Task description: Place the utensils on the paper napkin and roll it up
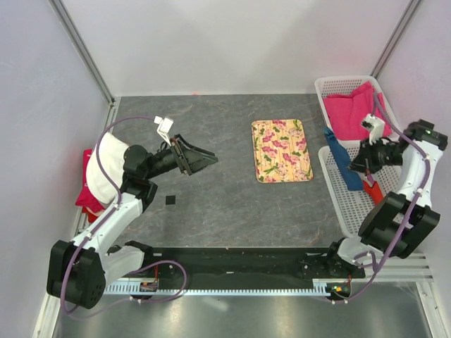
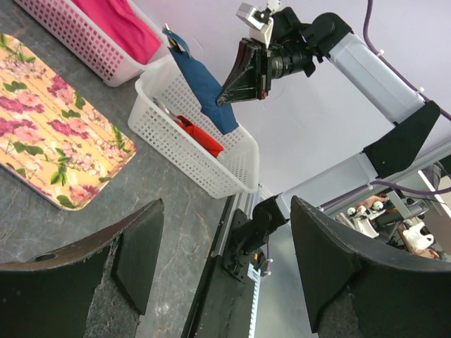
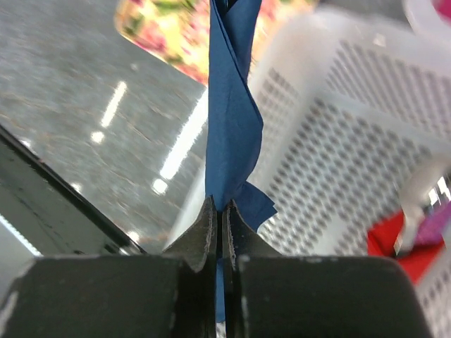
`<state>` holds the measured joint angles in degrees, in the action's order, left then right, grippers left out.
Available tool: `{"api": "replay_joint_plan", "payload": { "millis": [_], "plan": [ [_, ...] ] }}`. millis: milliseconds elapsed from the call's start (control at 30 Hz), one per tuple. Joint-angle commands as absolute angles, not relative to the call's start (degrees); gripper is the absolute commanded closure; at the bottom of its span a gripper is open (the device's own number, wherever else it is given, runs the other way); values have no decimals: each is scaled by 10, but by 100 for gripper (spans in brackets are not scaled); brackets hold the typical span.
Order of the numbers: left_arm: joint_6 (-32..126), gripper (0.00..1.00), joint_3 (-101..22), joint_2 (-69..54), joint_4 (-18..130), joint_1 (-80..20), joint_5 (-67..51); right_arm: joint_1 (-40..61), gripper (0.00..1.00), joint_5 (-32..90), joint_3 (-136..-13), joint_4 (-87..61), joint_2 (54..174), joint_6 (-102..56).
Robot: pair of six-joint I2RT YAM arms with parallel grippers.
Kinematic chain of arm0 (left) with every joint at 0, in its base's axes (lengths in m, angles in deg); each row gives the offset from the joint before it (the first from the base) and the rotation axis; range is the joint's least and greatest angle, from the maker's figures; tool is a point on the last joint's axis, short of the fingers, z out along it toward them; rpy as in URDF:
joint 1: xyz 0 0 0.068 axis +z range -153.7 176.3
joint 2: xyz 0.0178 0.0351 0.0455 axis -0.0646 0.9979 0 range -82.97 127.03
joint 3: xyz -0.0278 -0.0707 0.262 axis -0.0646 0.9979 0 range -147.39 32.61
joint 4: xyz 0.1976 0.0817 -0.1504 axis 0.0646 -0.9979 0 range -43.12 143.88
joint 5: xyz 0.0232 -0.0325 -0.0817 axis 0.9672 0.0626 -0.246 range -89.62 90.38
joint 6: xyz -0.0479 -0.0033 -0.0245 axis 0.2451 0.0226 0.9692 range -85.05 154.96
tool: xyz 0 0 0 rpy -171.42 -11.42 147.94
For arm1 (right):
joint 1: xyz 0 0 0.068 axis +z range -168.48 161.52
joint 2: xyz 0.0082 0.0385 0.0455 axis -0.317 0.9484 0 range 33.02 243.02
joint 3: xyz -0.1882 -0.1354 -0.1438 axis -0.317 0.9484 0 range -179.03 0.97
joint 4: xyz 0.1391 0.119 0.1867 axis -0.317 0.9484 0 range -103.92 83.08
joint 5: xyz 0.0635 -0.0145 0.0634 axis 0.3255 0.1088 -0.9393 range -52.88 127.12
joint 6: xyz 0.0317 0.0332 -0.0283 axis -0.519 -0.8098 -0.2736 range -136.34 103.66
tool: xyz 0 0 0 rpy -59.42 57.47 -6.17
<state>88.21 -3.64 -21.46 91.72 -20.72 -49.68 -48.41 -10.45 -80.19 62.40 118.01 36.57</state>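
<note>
R gripper (image 3: 220,205) jaws pinch flat on thin dark-blue paper napkin (image 3: 232,105), which hangs over white mesh basket (image 3: 338,141) right of floral rectangular mat (image 1: 282,150), prob. for spreading on the tabletop. L gripper (image 1: 203,160) hovers left of mat, jaws wide and empty, likely on standby. Blue utensils can't be made out.

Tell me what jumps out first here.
The right gripper is shut on a blue sheet, held above the white basket at the table's right edge. Next comes the floral mat, lying flat mid-table. The left gripper hovers open to the mat's left, holding nothing.
</note>
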Motion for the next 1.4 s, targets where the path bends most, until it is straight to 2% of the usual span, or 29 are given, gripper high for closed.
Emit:
{"api": "replay_joint_plan", "payload": {
  "millis": [0, 133, 333, 433, 633, 1167, 1367],
  "plan": [
    [857, 21, -25, -227, 923, -210, -503, -556, 100, -71, -777, 698, 1167, 459],
    [856, 21, -23, -223, 926, -214, -502, -607, 100, -50, -758, 699, 1179, 480],
    [857, 21, -21, -221, 928, -216, -501, -615, 100, -30, -691, 699, 1176, 493],
    [860, 21, -21, -222, 932, -219, -501, -633, 100, -23, -671, 698, 1210, 487],
    [864, 21, -23, -216, 933, -221, -503, -671, 100, -37, -693, 698, 1290, 502],
    [840, 21, -46, -193, 886, -222, -516, -670, 100, -48, -729, 694, 1460, 560],
    [834, 21, -54, -183, 879, -222, -516, -667, 100, -26, -721, 593, 1462, 480]
  ]
}}
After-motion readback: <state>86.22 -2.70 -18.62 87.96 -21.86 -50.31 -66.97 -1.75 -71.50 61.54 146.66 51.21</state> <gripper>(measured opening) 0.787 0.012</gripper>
